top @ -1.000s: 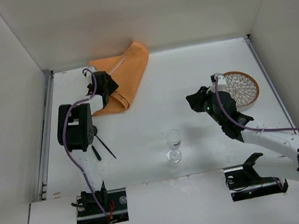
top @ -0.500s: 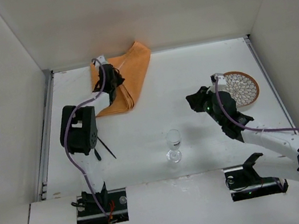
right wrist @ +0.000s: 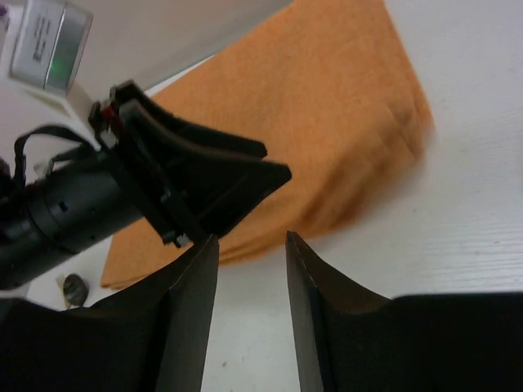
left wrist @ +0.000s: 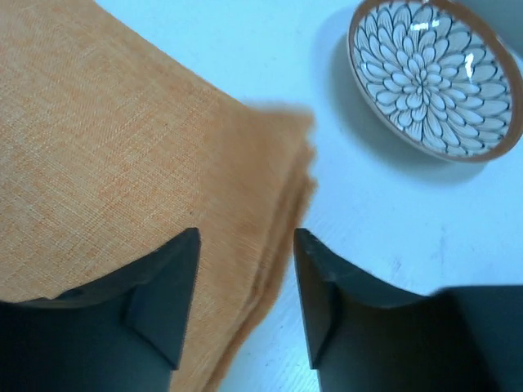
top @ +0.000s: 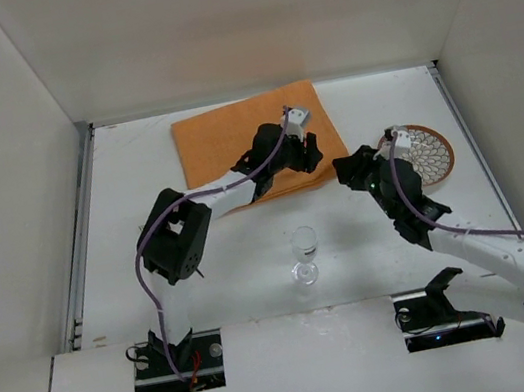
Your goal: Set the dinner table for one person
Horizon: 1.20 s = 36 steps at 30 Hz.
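The orange cloth [top: 242,139] lies spread flat at the back middle of the dinner table [top: 368,106]. My left gripper [top: 307,152] hovers over the cloth's right edge. In the left wrist view it [left wrist: 247,245] is open, with the cloth's [left wrist: 122,147] layered edge lying below the gap. My right gripper [top: 349,172] is just right of it, open and empty [right wrist: 252,245], facing the cloth [right wrist: 327,106] and the left gripper [right wrist: 188,188]. A patterned plate [top: 425,152] sits to the right, also in the left wrist view [left wrist: 433,77]. A wine glass [top: 303,250] stands upright near the front middle.
White walls enclose the table on three sides. Metal rails run along the left edge [top: 82,238] and the right edge [top: 464,130]. The left arm stretches diagonally from its base across the table's left half, its elbow [top: 175,247] raised.
The left arm swung right from the back left, pulling the cloth out flat across the back middle, then its jaws parted. The right gripper's jaws widened and it edged slightly right.
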Motion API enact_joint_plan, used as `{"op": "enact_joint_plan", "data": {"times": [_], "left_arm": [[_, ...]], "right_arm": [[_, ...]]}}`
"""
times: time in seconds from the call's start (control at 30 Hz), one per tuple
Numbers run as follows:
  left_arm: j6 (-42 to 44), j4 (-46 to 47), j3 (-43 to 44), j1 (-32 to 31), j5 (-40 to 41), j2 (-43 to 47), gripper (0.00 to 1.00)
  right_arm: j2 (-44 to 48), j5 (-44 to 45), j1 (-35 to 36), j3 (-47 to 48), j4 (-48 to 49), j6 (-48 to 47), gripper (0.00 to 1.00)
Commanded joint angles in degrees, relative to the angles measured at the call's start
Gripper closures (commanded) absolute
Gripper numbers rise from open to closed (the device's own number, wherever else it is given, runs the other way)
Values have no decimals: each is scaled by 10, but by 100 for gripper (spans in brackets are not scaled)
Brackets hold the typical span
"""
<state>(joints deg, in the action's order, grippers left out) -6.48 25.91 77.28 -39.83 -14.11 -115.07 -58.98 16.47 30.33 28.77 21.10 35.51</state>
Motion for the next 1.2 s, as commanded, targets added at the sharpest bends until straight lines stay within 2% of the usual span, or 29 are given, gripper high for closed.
{"op": "enact_joint_plan", "data": {"times": [0.0,0.07,0.17,0.27,0.33,0.37,0.4,0.47,0.5,0.53,0.6,0.63,0.73,0.87,0.93,1.1,1.17], "left_arm": [[30,46,8,1,2,15,45],[25,67,-11,3,16,32,39],[9,74,-33,17,52,62,37],[-22,78,-75,32,135,101,36],[-55,71,-118,39,218,132,37],[-72,70,-147,41,257,149,38],[-90,71,-178,43,291,169,39],[-128,77,-247,43,353,211,41],[-150,73,-277,45,380,231,41],[-168,70,-309,49,400,254,42],[-211,52,-362,59,427,297,42],[-232,37,-382,67,432,317,42],[-296,-15,-425,85,432,365,44],[-343,-46,-476,108,420,399,49],[-353,-34,-496,121,406,402,53],[-377,5,-521,149,367,386,61],[-390,15,-526,162,356,379,70]], "right_arm": [[19,40,-22,-13,14,16,51],[19,38,-34,-14,10,23,46],[6,33,-39,-13,9,27,39],[-12,33,-39,-9,9,34,36],[-19,34,-39,-8,9,38,37],[-20,35,-39,-8,9,39,42],[-21,35,-40,-8,9,39,51],[-28,33,-44,-6,4,38,80],[-35,31,-47,-1,-6,38,86],[-46,30,-51,6,-17,39,87],[-75,30,-58,15,-24,44,82],[-91,30,-63,15,-23,54,74],[-136,22,-89,15,-19,92,64],[-197,-20,-121,29,0,138,37],[-227,-34,-124,44,10,155,34],[-281,-33,-133,66,30,230,37],[-292,-23,-134,61,53,266,39]]}}
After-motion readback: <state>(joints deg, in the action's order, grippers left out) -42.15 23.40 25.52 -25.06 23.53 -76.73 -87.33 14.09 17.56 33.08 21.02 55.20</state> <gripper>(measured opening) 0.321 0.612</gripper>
